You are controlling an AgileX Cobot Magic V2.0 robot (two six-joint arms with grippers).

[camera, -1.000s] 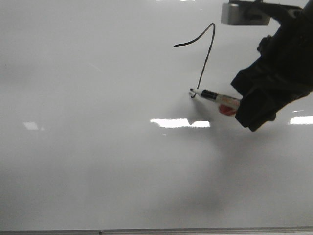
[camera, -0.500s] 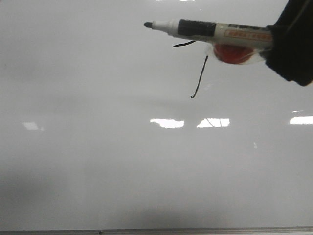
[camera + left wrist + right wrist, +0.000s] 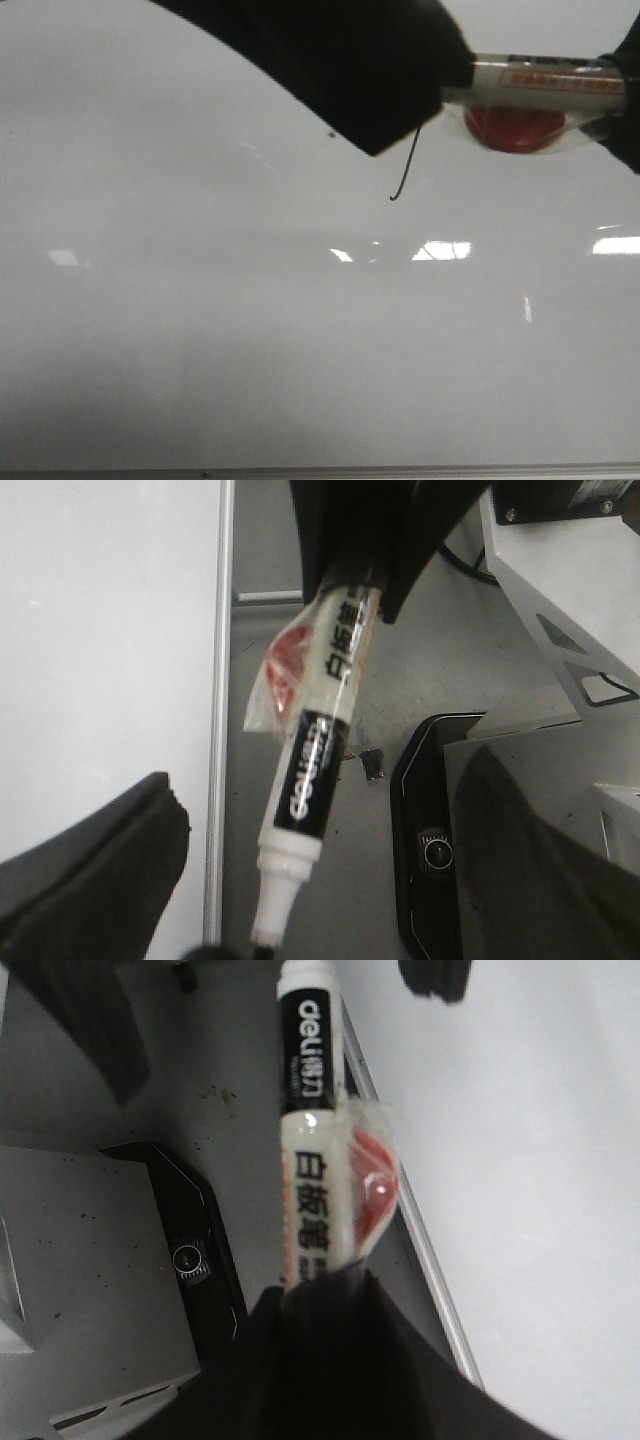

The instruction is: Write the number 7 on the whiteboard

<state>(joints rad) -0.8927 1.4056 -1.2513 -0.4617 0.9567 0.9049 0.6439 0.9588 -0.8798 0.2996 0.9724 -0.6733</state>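
Note:
On the whiteboard (image 3: 250, 330) only the slanted stem of the number 7 (image 3: 405, 165) with its hooked end shows; the top bar is hidden behind my left gripper (image 3: 380, 90). A white and black marker (image 3: 540, 80) with a red taped patch is held level above the board, and my right gripper (image 3: 320, 1300) is shut on its rear end. In the left wrist view the marker (image 3: 320, 750) points in between the wide-open fingers of my left gripper (image 3: 325, 780). Its tip end reaches the gripper's base and is out of sight in the front view.
The board's thin metal edge (image 3: 320, 470) runs along the front. Beside it the wrist views show a grey surface, a black camera unit (image 3: 430, 850) and a white metal bracket (image 3: 560, 600). Bright light reflections (image 3: 440, 250) lie on the board.
The marker left the board at the stem's hooked end and rose to the top of the view. My left arm then came in from the upper left over the marker's tip and the 7's top bar.

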